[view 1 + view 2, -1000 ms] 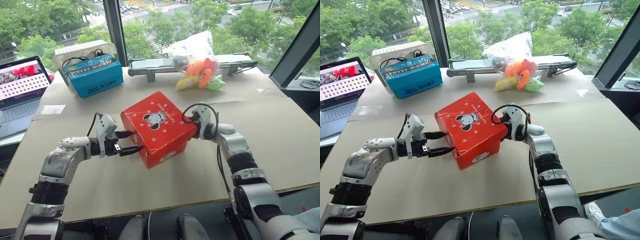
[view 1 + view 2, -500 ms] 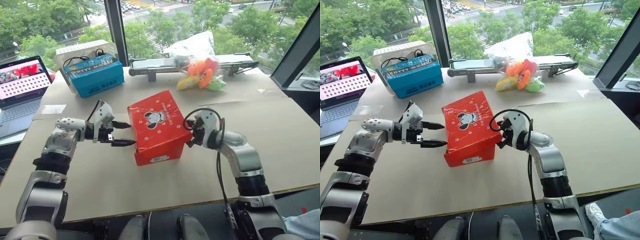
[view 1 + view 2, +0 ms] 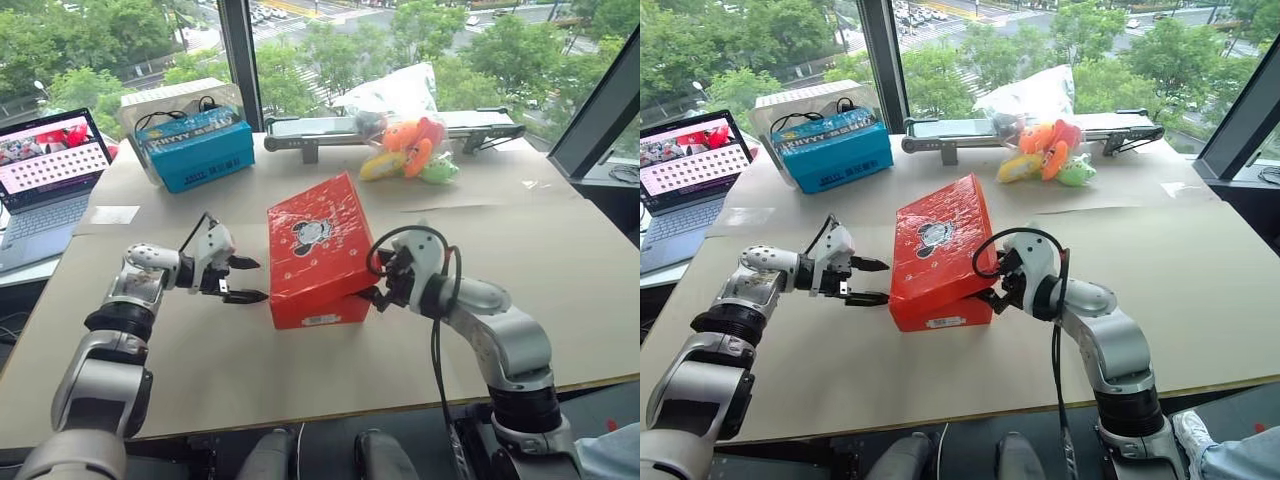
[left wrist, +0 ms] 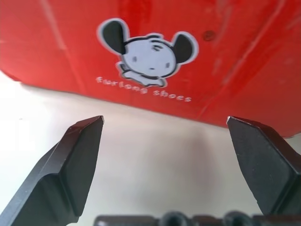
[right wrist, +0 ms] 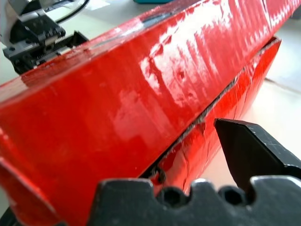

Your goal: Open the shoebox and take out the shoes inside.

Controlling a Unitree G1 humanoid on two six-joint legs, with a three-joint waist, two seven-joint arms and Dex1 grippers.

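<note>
The shoebox (image 3: 312, 250) lies near the middle of the tabletop (image 3: 560, 260), lid slightly raised, its short labelled end facing the front edge. The lid carries a black-and-white cartoon dog; in my left wrist view the words "furlong shoes" read under the same figure on the box's side. The lid is raised slightly along the right long side, where my right wrist view shows a dark seam between lid and base. The shoes are hidden inside the box.

My left gripper (image 3: 243, 281) is just beside the left long side of the box, fingers spread wide and holding nothing; bare tabletop shows between the fingertips and the box wall. My right gripper (image 3: 380, 290) is at the right long side, at the lid seam. Its fingers are fully spread; one finger (image 5: 249, 150) sits below the seam, close against the base wall. Whether it touches the wall I cannot tell.

Toward the far edge: a blue box (image 3: 195, 150) at the left, plush toys (image 3: 410, 150) under a clear bag at the right. A laptop (image 3: 45, 185) stands off the left edge.
</note>
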